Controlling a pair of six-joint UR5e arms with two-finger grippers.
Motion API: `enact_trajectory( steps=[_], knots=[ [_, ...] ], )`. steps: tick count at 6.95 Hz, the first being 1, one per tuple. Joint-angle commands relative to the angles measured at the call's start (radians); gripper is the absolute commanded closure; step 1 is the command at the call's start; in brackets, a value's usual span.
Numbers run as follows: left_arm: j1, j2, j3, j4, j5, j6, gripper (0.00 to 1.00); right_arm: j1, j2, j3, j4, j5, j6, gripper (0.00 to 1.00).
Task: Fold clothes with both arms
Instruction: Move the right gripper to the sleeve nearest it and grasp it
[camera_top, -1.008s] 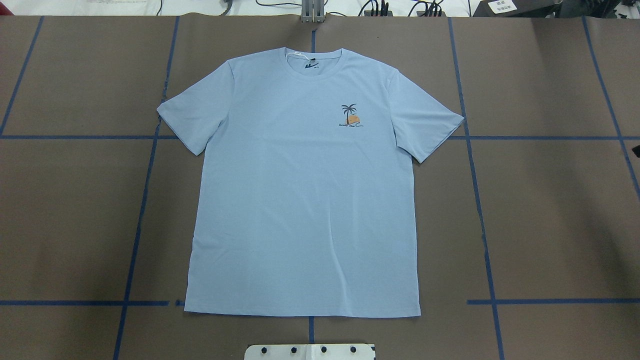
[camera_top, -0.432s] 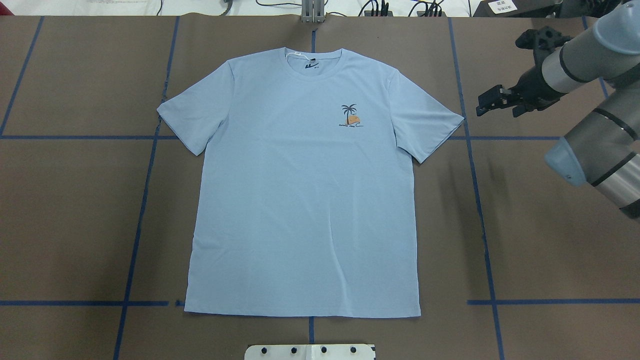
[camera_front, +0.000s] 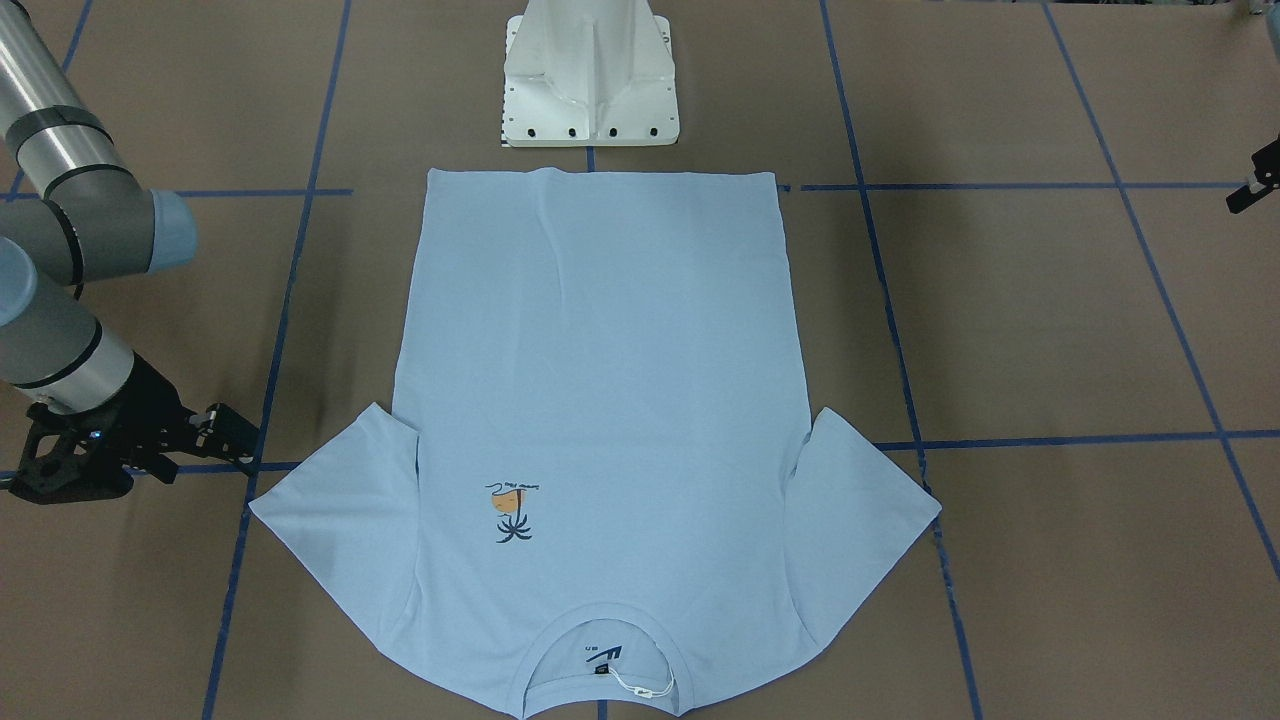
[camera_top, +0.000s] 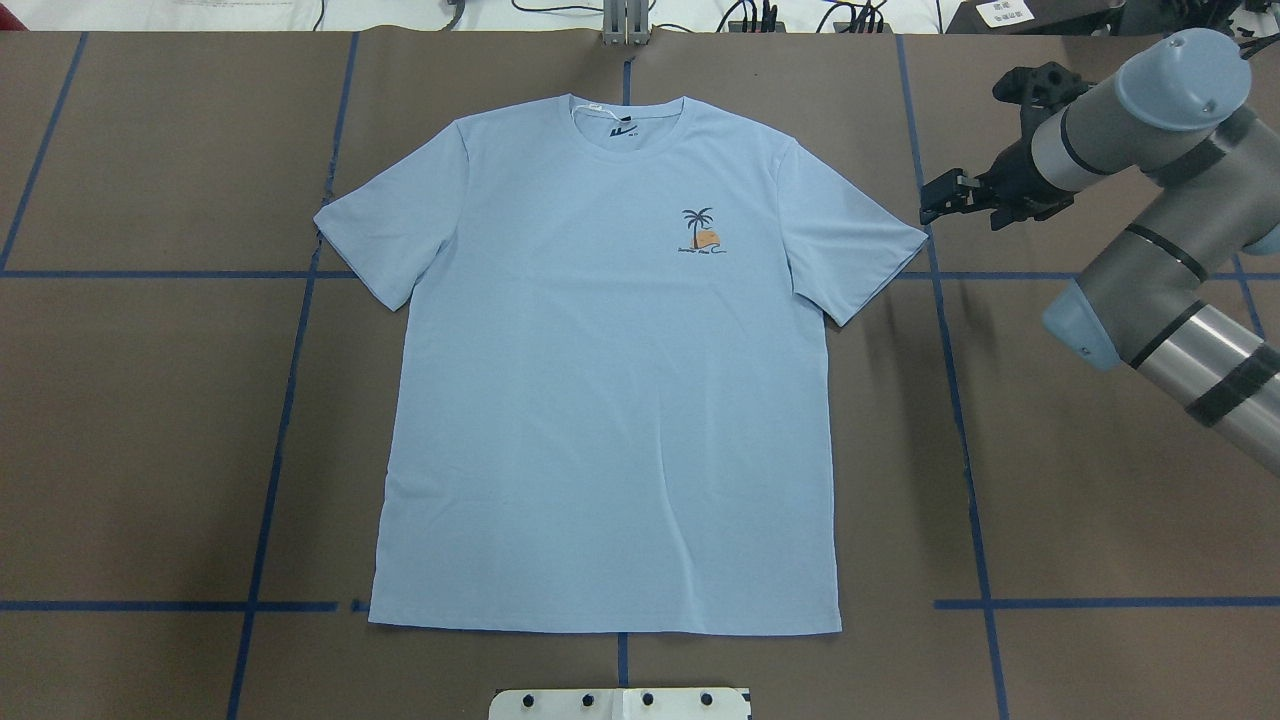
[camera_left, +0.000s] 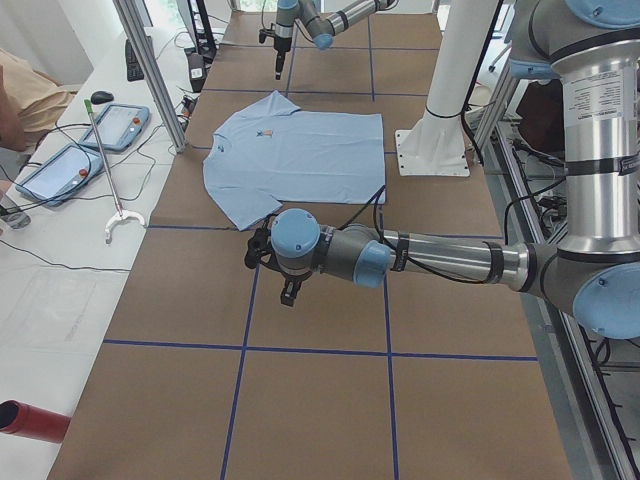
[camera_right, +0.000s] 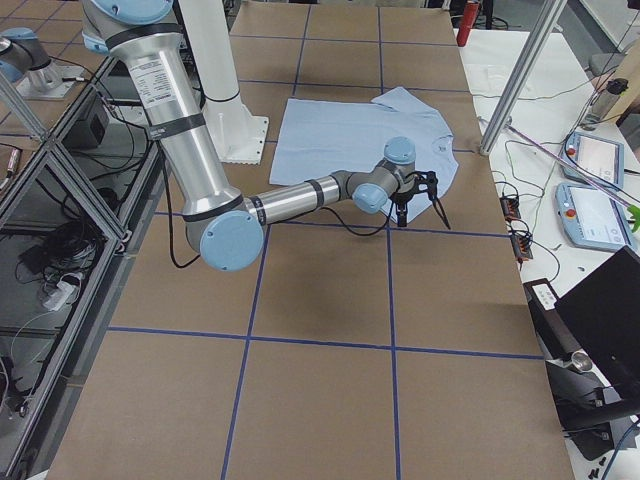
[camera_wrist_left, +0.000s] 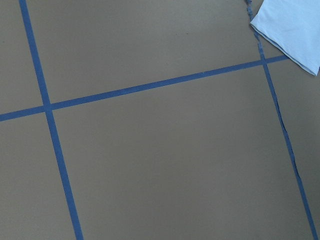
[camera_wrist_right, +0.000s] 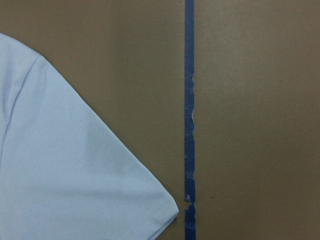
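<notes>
- Since the earlier overhead pictures, the right gripper (camera_top: 935, 198) has come in from the robot's right toward the shirt (camera_top: 610, 400). It hangs just beside the tip of the sleeve (camera_top: 860, 240) on that side, without touching it.
- Its jaws stand wide open and hold nothing.
- Behind it, the right arm (camera_top: 1180, 350) bends back off the shirt's right side.
- The shirt lies flat and front up on the table (camera_top: 1100, 500), sleeves spread, where it lay before.
- The chest print (camera_top: 700, 235) shows a dark blue palm over an orange shape. A line of script runs under it, too small to read.
- Inside the collar (camera_top: 630, 150) is a dark logo mark printed on the pale fabric, and its lettering cannot be read.
- A white tag (camera_front: 640, 688) on a string lies across the collar, with no writing legible on it.
- Beyond the shirt's collar end, a white sticker (camera_top: 1005, 12) carries writing that is too blurred to read.
- Only bare table and a strip of blue tape (camera_wrist_right: 189, 125) lie between the right gripper and the sleeve tip.
- The left gripper (camera_left: 290, 290) hovers over bare table off the shirt's other sleeve, well apart from it. I cannot tell how wide its jaws are.
- The left arm (camera_left: 440, 258) reaches out low behind it.
- A white base (camera_front: 590, 90) stands just past the shirt's hem.
- Two tablets (camera_left: 60, 170) and a hooked white pole (camera_left: 108, 170) lie off the collar end of the shirt.
</notes>
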Motion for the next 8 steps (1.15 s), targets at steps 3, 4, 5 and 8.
enact_trajectory(
  steps=[3,4,5,8],
  knots=[
    [0.0,0.0,0.003,-0.033,-0.002,-0.001,0.0,-0.039,0.052,-0.105,0.005,-0.034,0.015,0.07],
    [0.0,0.0,0.002,-0.033,-0.002,-0.001,0.0,-0.048,0.058,-0.121,0.005,-0.034,0.015,0.13],
    [0.0,0.0,0.002,-0.033,-0.002,-0.001,0.0,-0.05,0.06,-0.126,0.005,-0.034,0.015,0.18],
    [-0.002,0.0,0.002,-0.033,-0.002,-0.001,0.0,-0.065,0.067,-0.134,0.004,-0.036,0.013,0.28]
  ],
)
